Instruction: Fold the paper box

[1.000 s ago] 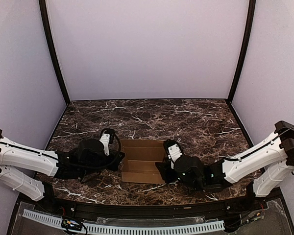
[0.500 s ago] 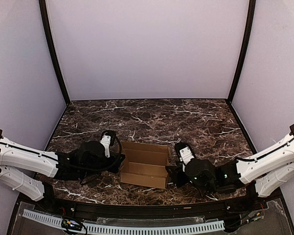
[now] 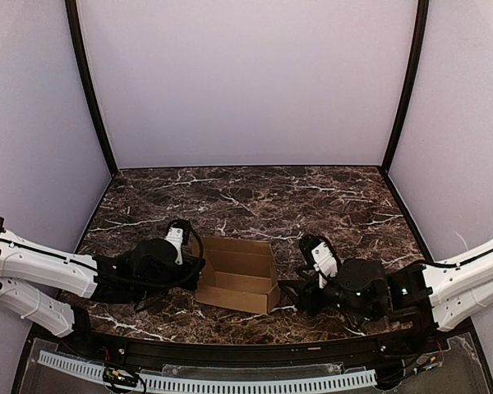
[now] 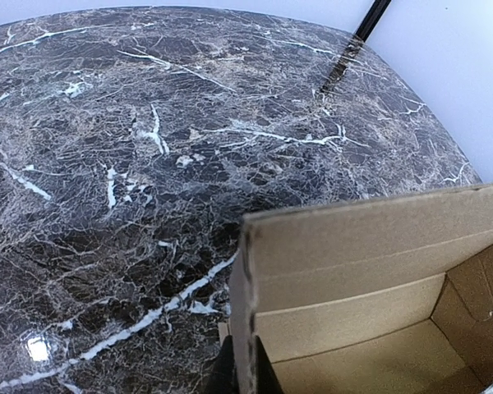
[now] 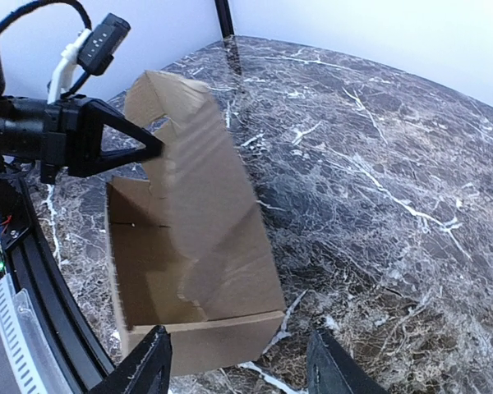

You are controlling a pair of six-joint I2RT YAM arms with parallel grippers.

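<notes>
**Position.** The paper box (image 3: 237,275) sits open side up on the table (image 3: 312,205), near the front edge and between my two grippers.

**Grip state.** My left gripper (image 4: 246,379) is pinched tight on the box's left wall, with the thin card edge between the fingers. My right gripper (image 5: 238,336) stands part-open and holds nothing. It is just beside the right end of the box, and I cannot tell whether it touches.

**Hazards.**
- The box is held on one side only. A push from the right would likely pivot it about the pinch.
- The polished tabletop probably offers little friction, so the free end may slide.
- A hard pinch on thin card may crease or tear it away from the scored lines.

**Materials.**
- Box: plain brown corrugated card, matte, with rough cut edges and straight folds. It forms a shallow rectangular tray with upright walls.
- Table: dark, glossy, marble-patterned with white veins.
</notes>
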